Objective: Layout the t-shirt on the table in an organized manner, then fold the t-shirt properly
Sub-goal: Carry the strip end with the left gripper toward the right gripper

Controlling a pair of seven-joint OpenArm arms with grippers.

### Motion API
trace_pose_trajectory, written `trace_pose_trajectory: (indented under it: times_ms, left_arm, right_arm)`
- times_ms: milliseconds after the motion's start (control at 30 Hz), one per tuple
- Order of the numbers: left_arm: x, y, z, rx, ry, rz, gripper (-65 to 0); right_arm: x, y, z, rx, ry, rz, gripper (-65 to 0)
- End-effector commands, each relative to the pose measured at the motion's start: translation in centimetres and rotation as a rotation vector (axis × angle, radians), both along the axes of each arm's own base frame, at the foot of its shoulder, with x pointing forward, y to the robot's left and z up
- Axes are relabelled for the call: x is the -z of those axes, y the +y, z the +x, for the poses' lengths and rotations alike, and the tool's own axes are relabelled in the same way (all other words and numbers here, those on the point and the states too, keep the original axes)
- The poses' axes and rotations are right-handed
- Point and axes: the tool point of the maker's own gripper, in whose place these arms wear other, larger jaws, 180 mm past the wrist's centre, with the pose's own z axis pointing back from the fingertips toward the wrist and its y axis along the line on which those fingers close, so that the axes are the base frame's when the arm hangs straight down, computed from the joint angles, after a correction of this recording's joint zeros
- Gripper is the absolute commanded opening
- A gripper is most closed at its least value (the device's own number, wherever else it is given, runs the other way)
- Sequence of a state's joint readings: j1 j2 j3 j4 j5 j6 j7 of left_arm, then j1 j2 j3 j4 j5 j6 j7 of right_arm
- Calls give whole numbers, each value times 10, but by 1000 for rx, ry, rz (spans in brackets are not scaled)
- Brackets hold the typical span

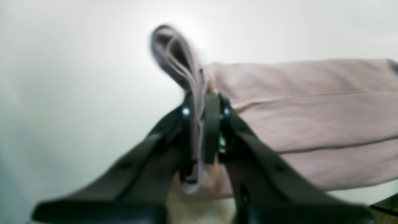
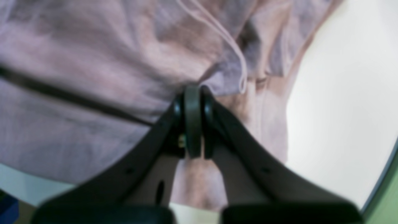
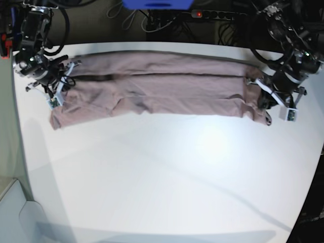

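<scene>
The dusty pink t-shirt (image 3: 162,88) lies folded into a long band across the far part of the white table (image 3: 162,172), stretched between both arms. At the band's right end in the base view, my left gripper (image 3: 254,87) is shut on a bunched fold; the left wrist view shows cloth pinched between its fingertips (image 1: 203,99), with the t-shirt (image 1: 311,118) running off to the right. My right gripper (image 3: 66,78) is shut on the opposite end, and in its wrist view the gripper (image 2: 192,90) bites a gathered edge of the t-shirt (image 2: 93,62).
Behind the table's far edge lie cables, a power strip (image 3: 217,14) with a red light and a blue object (image 3: 157,4). The table's rounded edge (image 2: 381,183) runs close by on the right of my right gripper. Bare tabletop spreads in front of the shirt.
</scene>
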State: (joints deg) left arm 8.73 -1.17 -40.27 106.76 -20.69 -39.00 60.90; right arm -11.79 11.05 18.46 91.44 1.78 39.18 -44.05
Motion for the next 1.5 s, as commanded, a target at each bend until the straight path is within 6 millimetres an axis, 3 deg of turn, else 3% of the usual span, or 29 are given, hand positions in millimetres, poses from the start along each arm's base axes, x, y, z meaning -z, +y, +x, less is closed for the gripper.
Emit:
trace_pose_trajectory:
  times_ms: [0,167,300,467,667,767,967,1267,1467]
  left_arm:
    - [-11,-4,8,8,-49,-6,-648]
    - [-5,-35,16,-53,-27,-118,-648]
    - [-11,-81,20,-54,-33,-207,-648]
    - [-15,-158,21,44,-1,-314,-648]
    - [-9,-212,10,-19,119,-424,-648]
    - [-5,-220,6,-94,164,-455,-648]
    - [4,-218,0,-214,199,-439,-648]
    - [-3,-260,-7,-87,158,-335,-648]
    - [11,-265,-5,-81,194,-319,-648]
  right_arm:
    - [15,-6,-22,-13,109,-51,-650]
    - [15,-6,-20,-15,106,-51,-650]
    - [15,-6,-20,-15,106,-51,-650]
    - [14,-6,-19,-15,103,-51,-650]
    - [14,-6,-19,-15,101,-52,-650]
    - [14,-6,-19,-15,101,-52,-650]
    - [14,-6,-19,-15,103,-51,-650]
    - [15,-6,-22,-15,107,-51,-650]
    - [15,-5,-22,-15,109,-50,-650]
